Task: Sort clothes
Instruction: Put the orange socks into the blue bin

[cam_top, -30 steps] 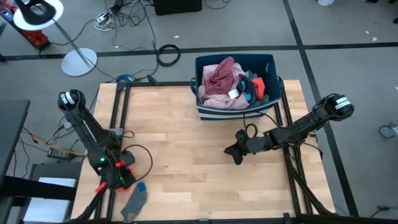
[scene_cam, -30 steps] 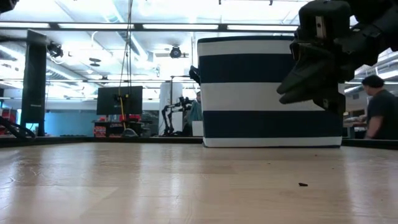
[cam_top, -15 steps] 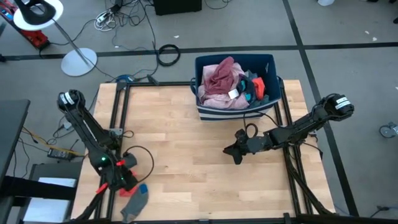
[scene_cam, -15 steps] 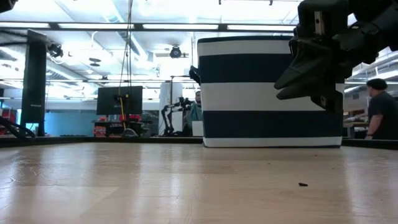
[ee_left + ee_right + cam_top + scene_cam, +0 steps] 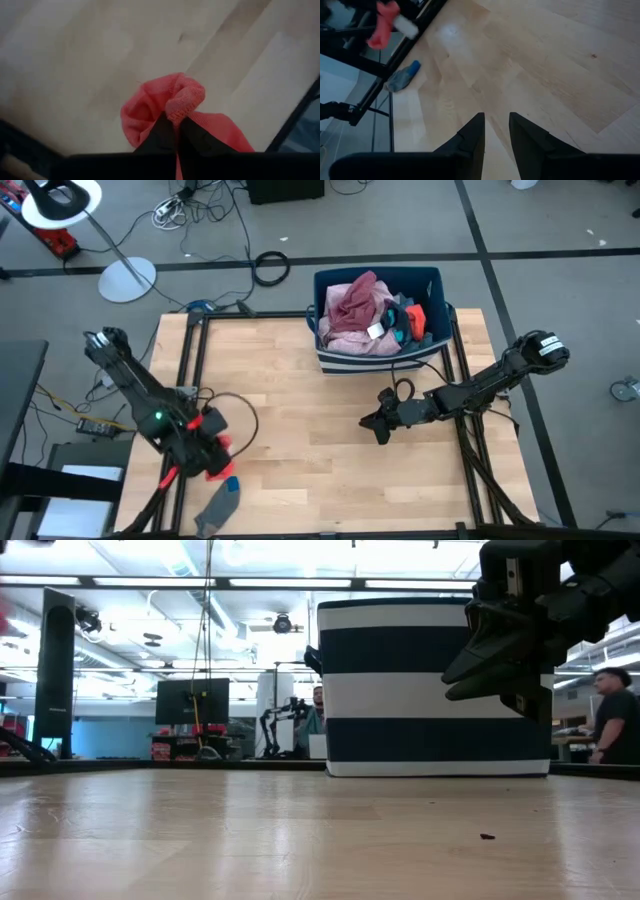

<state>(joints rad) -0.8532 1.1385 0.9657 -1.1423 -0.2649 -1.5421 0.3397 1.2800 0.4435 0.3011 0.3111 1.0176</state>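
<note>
Nearest, at the wooden surface's (image 5: 300, 410) front left edge, the left end effector (image 5: 175, 131) is pinched tight on a red-orange sock (image 5: 172, 107), lifted clear of the boards. Just beside it, a grey sock with a bright blue toe (image 5: 218, 498) lies flat at the front edge. Toward the middle right, the right end effector (image 5: 495, 131) hangs above bare wood with a narrow gap between its fingers, holding nothing. At the far edge stands the dark blue bin with white stripes (image 5: 378, 350), and in it lie a crumpled pink garment (image 5: 352, 310) with a small white tag, too small to read, next to bright blue and red-orange pieces (image 5: 414, 320). Past the surface, grey floor carries cables and a white lamp stand (image 5: 125, 278). In the low view, ceiling strip lights, a dark monitor (image 5: 192, 702) and a person (image 5: 610, 720) are seen.
</note>
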